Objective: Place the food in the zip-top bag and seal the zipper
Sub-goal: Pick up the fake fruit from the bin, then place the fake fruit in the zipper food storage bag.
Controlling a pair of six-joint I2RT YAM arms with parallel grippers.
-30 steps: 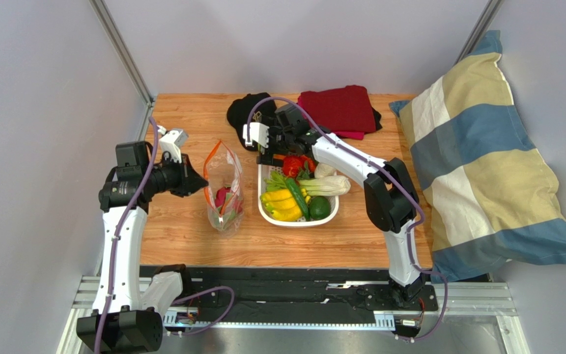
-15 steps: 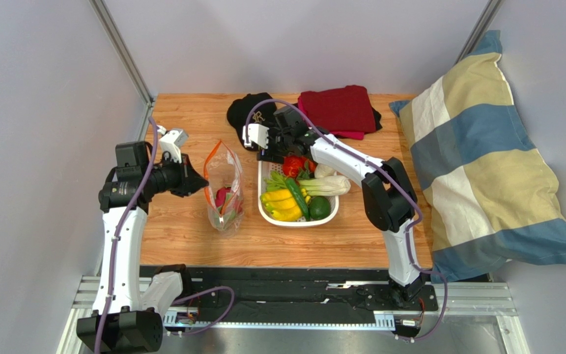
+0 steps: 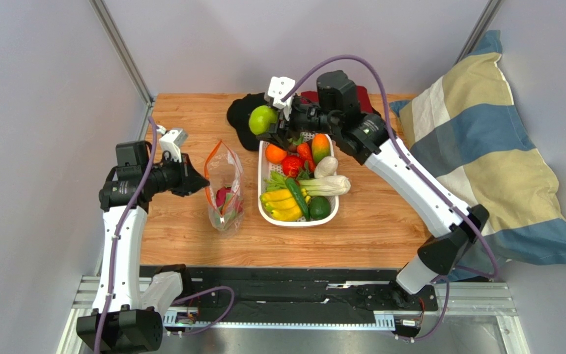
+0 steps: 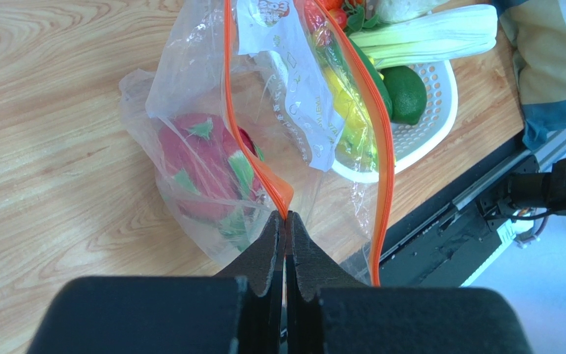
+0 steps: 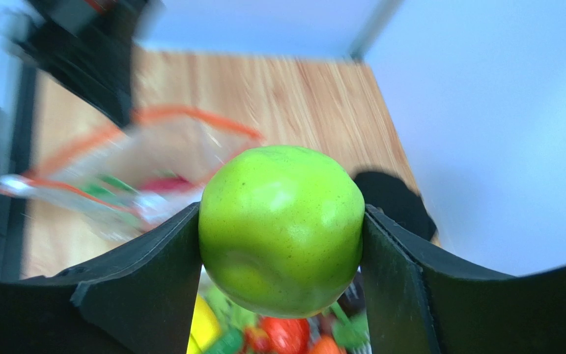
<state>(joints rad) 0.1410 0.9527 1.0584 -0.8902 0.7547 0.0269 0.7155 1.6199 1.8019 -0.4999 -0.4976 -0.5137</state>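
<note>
one bag [image 3: 225, 177], one basket [image 3: 298, 223], maybe two cloths [image 3: 240, 122]

My zip-top bag [image 3: 225, 195] sits crinkled and clear near the table's left edge. Its mouth gapes, and the orange-red zipper [image 4: 230, 110] is unsealed, one strip pinched in my left gripper [image 4: 287, 221]. The pink dragon fruit [image 4: 194, 166] lies inside. My right gripper [image 5: 282, 221] clamps the round green fruit [image 3: 262, 119] aloft by the far edge. The orange-green mango [image 3: 321, 147] stands just right of it.

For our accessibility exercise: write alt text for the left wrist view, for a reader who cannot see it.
The left end effector, shut, pinches the orange zipper of the open zip-top bag, which holds a pink dragon fruit; behind it stands a white basket.
</note>
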